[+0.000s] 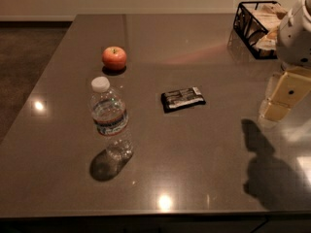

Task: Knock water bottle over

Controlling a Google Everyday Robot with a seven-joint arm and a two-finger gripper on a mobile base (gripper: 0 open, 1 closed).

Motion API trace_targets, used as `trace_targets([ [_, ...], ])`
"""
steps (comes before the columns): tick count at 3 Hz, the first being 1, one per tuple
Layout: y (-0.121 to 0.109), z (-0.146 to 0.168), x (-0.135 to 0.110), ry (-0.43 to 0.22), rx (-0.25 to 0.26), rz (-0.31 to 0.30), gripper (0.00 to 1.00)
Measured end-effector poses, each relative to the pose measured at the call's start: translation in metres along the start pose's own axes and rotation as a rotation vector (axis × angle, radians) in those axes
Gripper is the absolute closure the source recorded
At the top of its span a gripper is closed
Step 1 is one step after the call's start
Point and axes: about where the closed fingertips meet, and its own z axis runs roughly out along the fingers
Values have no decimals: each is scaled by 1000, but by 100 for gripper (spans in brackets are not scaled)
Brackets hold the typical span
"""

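Observation:
The water bottle (110, 118) stands upright on the dark table (194, 169), left of centre. It is clear and ribbed, with a white cap and a blue-white label with a red band. My gripper (276, 109) hangs at the right edge of the view, above the table, far to the right of the bottle and apart from it. It holds nothing that I can see.
A red apple (114, 58) sits behind the bottle. A dark snack packet (182, 99) lies near the middle. A black wire basket (256, 29) with packets stands at the back right. The table's front edge runs along the bottom.

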Motion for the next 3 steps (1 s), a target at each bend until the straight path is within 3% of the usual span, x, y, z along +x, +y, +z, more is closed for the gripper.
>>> trace_targets([
  [1, 0, 0, 0, 0, 0, 0, 0],
  [2, -1, -2, -15, -49, 6, -5, 0],
  [3, -3, 1, -63, -178, -15, -25, 0],
])
